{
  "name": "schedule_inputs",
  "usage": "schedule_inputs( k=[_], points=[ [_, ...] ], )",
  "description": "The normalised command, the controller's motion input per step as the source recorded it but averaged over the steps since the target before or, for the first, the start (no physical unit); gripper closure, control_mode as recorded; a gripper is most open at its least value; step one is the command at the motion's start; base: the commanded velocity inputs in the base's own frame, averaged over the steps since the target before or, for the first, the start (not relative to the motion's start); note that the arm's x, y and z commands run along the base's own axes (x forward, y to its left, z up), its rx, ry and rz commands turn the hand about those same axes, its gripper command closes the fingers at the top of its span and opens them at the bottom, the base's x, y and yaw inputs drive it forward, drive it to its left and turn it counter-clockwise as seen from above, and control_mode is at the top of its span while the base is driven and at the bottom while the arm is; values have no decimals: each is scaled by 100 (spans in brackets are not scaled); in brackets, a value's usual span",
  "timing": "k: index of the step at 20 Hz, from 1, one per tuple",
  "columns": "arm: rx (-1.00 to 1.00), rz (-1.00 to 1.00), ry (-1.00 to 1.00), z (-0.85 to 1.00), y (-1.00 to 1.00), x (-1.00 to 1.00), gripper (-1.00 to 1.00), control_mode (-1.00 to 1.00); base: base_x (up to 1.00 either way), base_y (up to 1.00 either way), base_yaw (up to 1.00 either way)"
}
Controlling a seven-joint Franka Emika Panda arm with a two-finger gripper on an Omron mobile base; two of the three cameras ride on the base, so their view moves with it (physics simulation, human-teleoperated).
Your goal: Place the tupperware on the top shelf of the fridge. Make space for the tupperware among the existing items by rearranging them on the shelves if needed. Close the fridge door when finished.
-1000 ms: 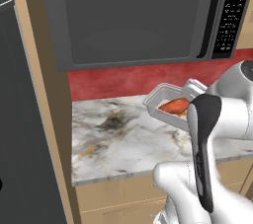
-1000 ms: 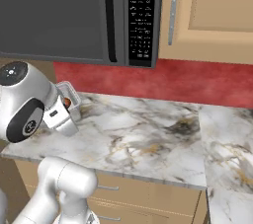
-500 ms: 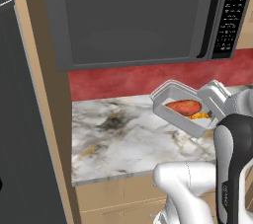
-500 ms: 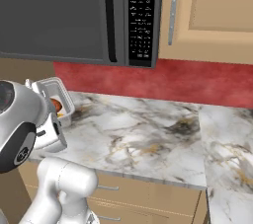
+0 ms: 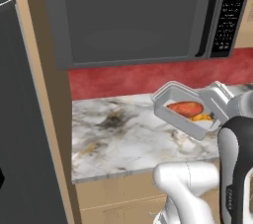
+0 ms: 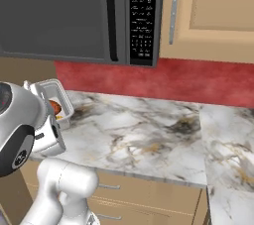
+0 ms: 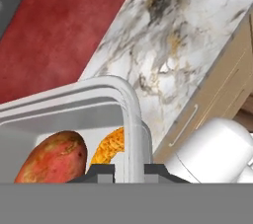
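The two-finger gripper (image 7: 129, 169) is closed on the rim of the small translucent grey-white tupperware (image 5: 185, 111) with orange-red food inside, holding it tilted in the air above the white marbled counter (image 5: 118, 136), near its front edge. Behind are a red wall strip (image 6: 198, 80) and a dark microwave (image 5: 133, 16).

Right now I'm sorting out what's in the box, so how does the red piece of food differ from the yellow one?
In the plastic box, the red piece is plump, smooth and oblong, blotched red and orange. The yellow piece is thinner, curved and rough-looking, and plainly smaller. The red piece lies toward the middle of the box; the yellow piece sits against the wall pinched by the claw. Both rest on the box's floor.
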Motion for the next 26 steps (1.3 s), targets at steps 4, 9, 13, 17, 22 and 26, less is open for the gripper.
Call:
schedule_inputs(
  k=[4,9,13,17,22,26],
  points=[
    [0,0,0,0,0,0,100,100,-55,0,0],
    [0,0,0,0,0,0,100,100,-74,0,-1],
    [0,0,0,0,0,0,100,100,-84,0,0],
    [0,0,0,0,0,0,100,100,-88,0,0],
    [0,0,0,0,0,0,100,100,-86,0,0],
    [0,0,0,0,0,0,100,100,-83,-5,5]
  ],
)
